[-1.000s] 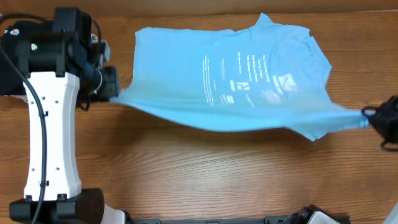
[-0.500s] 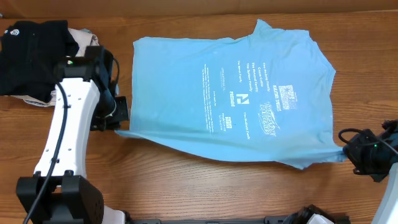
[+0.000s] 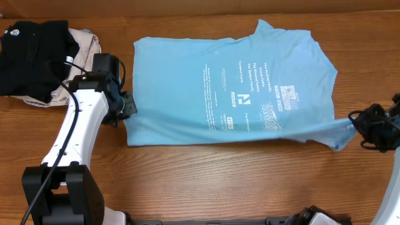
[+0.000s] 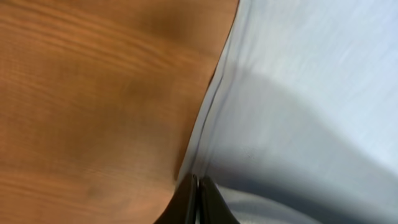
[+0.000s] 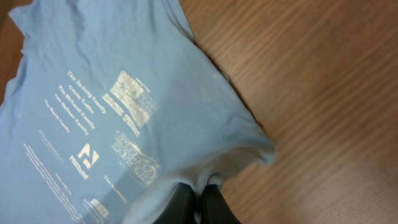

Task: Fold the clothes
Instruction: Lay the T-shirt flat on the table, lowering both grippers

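**A:** What differs from a second ago?

**B:** The T-shirt (image 3: 231, 87) no longer hangs taut in the air. It lies mostly flat on the table (image 3: 206, 181), print up. The left arm has swung inward, uncovering the pile at far left.

**A:** Counts?

**B:** One blue shirt, one black garment (image 3: 34, 56), one beige garment (image 3: 84, 44) beneath it, two arms.

**A:** And the arms?

**B:** The left gripper (image 3: 128, 106) reaches in from the left, jaws pressed together on the shirt's hem corner. The right gripper (image 3: 357, 122) sits at the table's right edge, jaws pinching the opposite near corner, with the cloth drawn to a point
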Tool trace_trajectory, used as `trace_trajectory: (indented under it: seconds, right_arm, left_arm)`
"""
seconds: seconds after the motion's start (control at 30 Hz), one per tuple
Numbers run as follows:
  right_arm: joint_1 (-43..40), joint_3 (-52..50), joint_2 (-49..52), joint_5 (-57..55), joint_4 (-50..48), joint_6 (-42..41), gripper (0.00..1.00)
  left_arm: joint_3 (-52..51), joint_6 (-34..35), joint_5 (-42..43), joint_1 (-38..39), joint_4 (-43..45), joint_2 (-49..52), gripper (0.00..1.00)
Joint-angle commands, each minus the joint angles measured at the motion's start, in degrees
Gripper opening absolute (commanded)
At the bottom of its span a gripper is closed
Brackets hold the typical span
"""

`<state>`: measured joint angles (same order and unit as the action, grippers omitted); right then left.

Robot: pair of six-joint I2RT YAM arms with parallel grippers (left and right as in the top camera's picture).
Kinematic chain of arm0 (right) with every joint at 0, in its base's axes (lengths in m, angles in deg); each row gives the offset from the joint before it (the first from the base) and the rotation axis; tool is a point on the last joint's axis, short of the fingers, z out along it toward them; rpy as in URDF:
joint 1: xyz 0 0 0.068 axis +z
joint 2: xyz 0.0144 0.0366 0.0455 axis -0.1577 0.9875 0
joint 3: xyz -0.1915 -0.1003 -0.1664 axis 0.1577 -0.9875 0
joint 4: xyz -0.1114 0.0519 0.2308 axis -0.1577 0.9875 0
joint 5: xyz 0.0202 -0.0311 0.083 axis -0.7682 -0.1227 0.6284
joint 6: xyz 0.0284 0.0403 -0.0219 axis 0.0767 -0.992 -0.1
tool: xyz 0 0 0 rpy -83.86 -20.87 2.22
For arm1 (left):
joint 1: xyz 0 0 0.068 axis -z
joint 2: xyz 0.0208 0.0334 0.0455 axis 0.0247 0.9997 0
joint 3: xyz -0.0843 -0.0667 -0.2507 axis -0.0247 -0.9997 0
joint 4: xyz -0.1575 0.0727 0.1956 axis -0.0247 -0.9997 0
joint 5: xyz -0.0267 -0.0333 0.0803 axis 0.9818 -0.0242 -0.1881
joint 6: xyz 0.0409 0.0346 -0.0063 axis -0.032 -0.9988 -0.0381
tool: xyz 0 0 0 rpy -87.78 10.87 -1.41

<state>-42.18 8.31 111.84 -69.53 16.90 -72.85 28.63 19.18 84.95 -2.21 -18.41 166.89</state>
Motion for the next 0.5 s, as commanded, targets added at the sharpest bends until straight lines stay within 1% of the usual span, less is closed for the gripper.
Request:
trace_trajectory:
  seconds: [0.0,0.3,0.47]
  right_arm:
    - [1.9,0.1,2.4,2.1,-2.8,0.9,0.04]
    - [10.9,0.1,12.2,2.0,-16.1,0.1,0.04]
    - [11.9,0.1,18.2,1.4,-21.4,-1.5,0.04]
  left_arm:
    - [0.0,2.0,-0.5,-0.3,3.8,-0.7,0.04]
    - [-0.2,2.1,-0.7,-0.2,10.5,-0.3,0.04]
    - [-0.2,2.1,-0.9,-0.4,14.4,1.4,0.04]
